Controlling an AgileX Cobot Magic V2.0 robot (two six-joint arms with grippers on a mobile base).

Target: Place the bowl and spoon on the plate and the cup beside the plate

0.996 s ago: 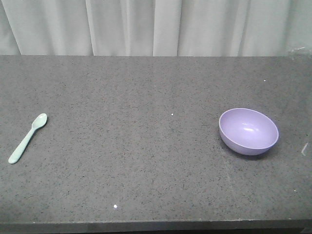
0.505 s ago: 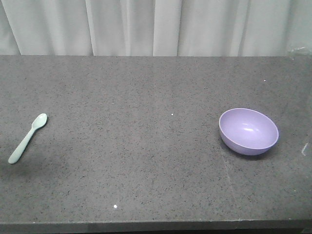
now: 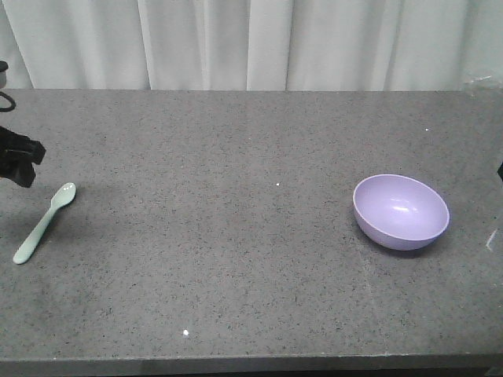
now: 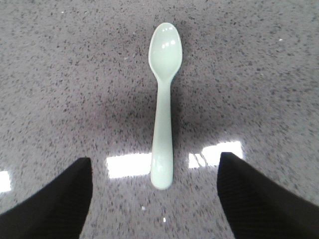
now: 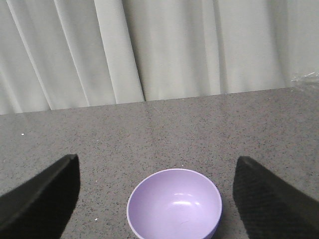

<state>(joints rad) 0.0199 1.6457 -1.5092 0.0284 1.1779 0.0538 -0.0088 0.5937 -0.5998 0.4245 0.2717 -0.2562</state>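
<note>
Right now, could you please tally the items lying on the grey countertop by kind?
spoon: 1
bowl: 1
Total: 2

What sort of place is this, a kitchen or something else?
Probably a lab or test setup, not a real kitchen: a bare speckled grey counter, a plain white curtain as backdrop, and only a spoon and a bowl laid out.
</note>
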